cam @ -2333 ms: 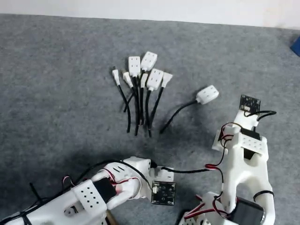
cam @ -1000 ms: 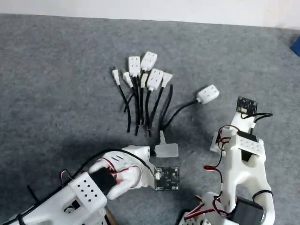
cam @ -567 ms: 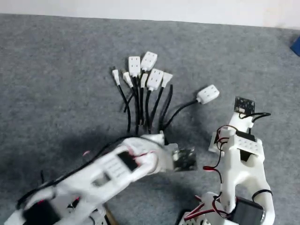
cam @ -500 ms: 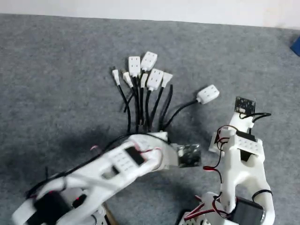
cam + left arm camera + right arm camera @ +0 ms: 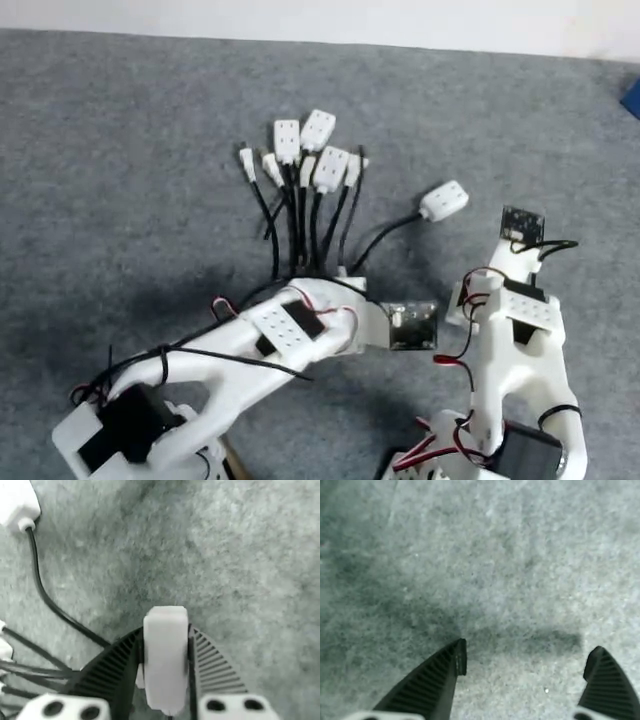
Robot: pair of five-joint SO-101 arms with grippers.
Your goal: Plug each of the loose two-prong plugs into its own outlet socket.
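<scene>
One white socket block (image 5: pixel 165 670) is pinched in L gripper (image 5: pixel 164 637) near another white corded socket block (image 5: pixel 443 201); if misaligned, block gets shoved. R gripper (image 5: pixel 527 661) is held spread over bare mat.

A grey, felt-like mat covers the tabletop (image 5: pixel 120 180) and looks fuzzy and mottled up close. A plain white strip (image 5: pixel 320 18) runs along its far edge. The corner of something blue (image 5: pixel 632 98) shows at the right edge, and a small tan piece (image 5: pixel 232 467) at the near edge.

The counter (image 5: pixel 120 150) wears fuzzy matt grey cloth; the connector (image 5: pixel 165 655) is smooth white plastic, and the left tool (image 5: pixel 165 642) has ribbed black plastic fingers (image 5: pixel 216 666).
</scene>
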